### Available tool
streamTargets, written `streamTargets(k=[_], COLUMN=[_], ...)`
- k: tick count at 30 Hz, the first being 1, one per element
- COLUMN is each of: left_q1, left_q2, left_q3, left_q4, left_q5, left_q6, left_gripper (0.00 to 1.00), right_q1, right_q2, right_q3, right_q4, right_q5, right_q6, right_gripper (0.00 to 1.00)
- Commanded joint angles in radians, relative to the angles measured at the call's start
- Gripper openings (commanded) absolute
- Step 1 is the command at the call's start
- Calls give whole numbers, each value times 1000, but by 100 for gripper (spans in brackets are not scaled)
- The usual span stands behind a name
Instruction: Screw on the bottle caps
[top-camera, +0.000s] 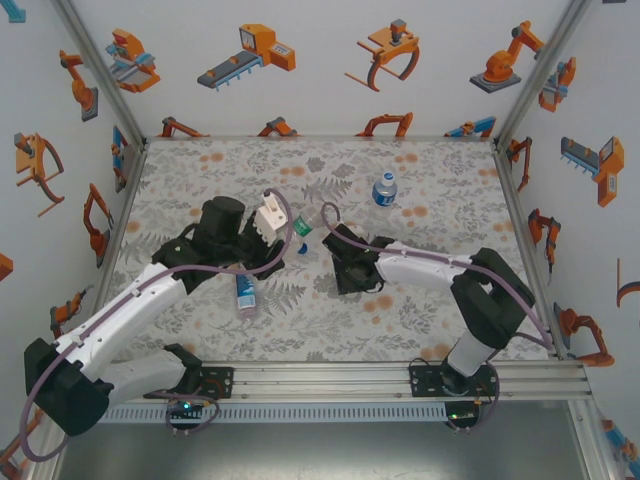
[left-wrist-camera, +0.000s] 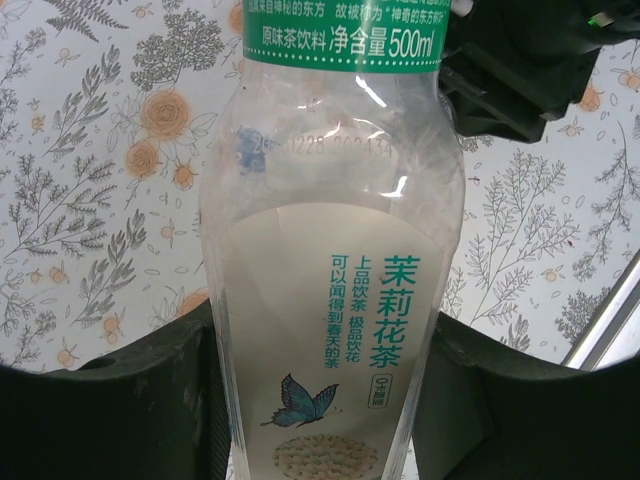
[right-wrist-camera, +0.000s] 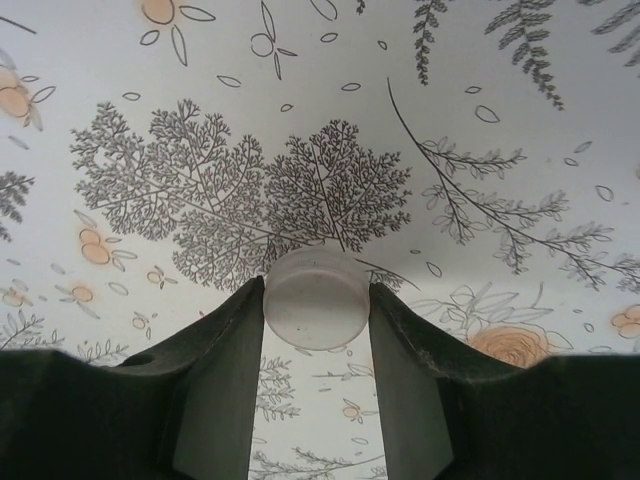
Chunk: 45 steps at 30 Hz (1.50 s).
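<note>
My left gripper (left-wrist-camera: 325, 400) is shut on the wide clear bottle (left-wrist-camera: 330, 300), which has a pale label and a green band and stands between both dark fingers. From above, that bottle (top-camera: 298, 230) points its green-ringed neck toward my right gripper (top-camera: 335, 240). My right gripper (right-wrist-camera: 317, 320) is shut on a small white cap (right-wrist-camera: 317, 298), pinched at the fingertips above the patterned table. A slim blue-labelled bottle (top-camera: 245, 293) lies on the table near my left arm. Another slim bottle (top-camera: 385, 188) stands upright farther back on the right.
A small blue object (top-camera: 302, 247) lies on the floral table cover (top-camera: 430, 300) just below the held bottle's neck. Part of the right arm (left-wrist-camera: 520, 60) shows dark beyond the bottle's neck. White walls with orange robot pictures enclose the table on three sides.
</note>
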Motion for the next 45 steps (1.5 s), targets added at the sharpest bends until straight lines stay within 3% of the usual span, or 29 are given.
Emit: streamTargets(k=[1, 9, 16, 20, 25, 28, 32, 37, 45], left_q1=[-8, -29, -48, -58, -61, -64, -65, -68, -67], left_q2=[14, 1, -45, -80, -115, -125, -123, -122, -127], left_q3=[37, 5, -54, -86, -127, -130, -118, -111, -103], left_q4=[-9, 12, 32, 35, 35, 19, -14, -19, -20], left_q5=[35, 130, 257, 320, 416, 431, 430, 418, 343], left_q6=[26, 89, 214, 288, 393, 427, 450, 448, 432], left_gripper=[0, 0, 0, 0, 0, 0, 0, 0, 0], right_q1=[-1, -7, -7, -7, -7, -7, -7, -7, -7], right_q2=[-106, -380, -668, -790, -813, -810, -813, -812, -824], right_q3=[-18, -69, -169, -174, -95, -70, -59, -49, -29], right_q4=[-9, 24, 183, 211, 133, 114, 139, 167, 130], right_q5=[22, -4, -169, -291, -497, -638, -724, -737, -629], right_q6=[-63, -250, -501, -583, -702, -786, -848, -873, -881], right_gripper=[33, 31, 22, 24, 33, 34, 33, 31, 26])
